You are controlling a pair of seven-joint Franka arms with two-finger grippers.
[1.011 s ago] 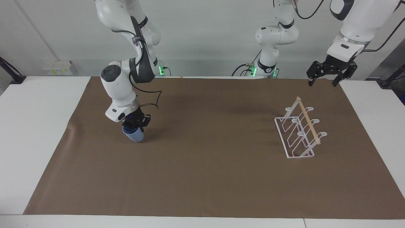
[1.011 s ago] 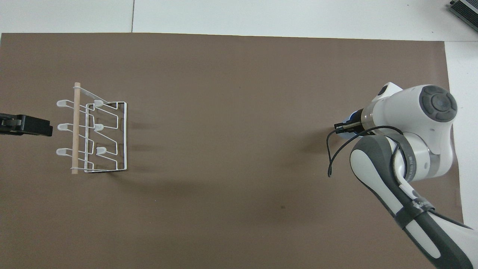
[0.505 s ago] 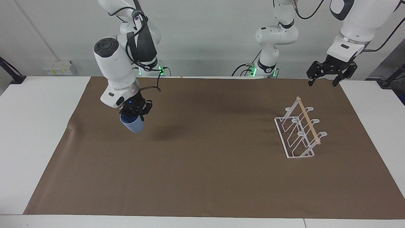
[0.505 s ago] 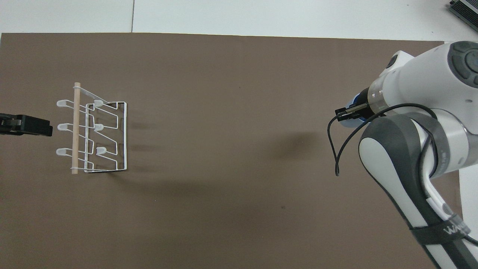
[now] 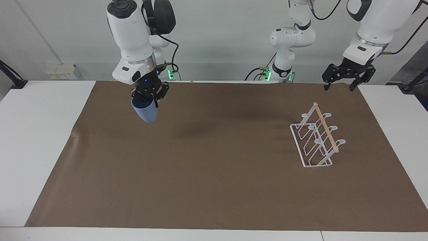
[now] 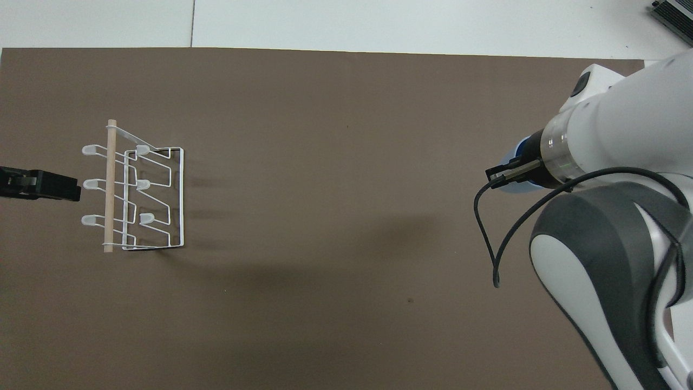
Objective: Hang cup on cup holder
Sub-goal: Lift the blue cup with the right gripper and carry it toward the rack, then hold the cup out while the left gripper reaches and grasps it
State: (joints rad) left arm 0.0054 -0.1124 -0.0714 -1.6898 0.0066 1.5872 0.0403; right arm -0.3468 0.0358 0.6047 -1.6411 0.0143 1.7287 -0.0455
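Cup's (image 5: 145, 112) off the mat (image 5: 214, 187) now, lifted well clear compared with a second ago. My right gripper (image 5: 148, 99) is clamped on its rim, cup tilted, base down, hanging over the right arm's end. Cup holder (image 5: 316, 140) sits well apart at the left arm's end, empty. Left gripper (image 5: 345, 77) waits near it, jaws spread, holding nothing. Pickup's done; I reckon carry-over and hanging remain.

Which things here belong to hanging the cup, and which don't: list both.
Job:
- cup, held in the air by the shut right gripper
- cup holder, at the left arm's end

Not the job:
- brown mat
- left gripper, open, waiting
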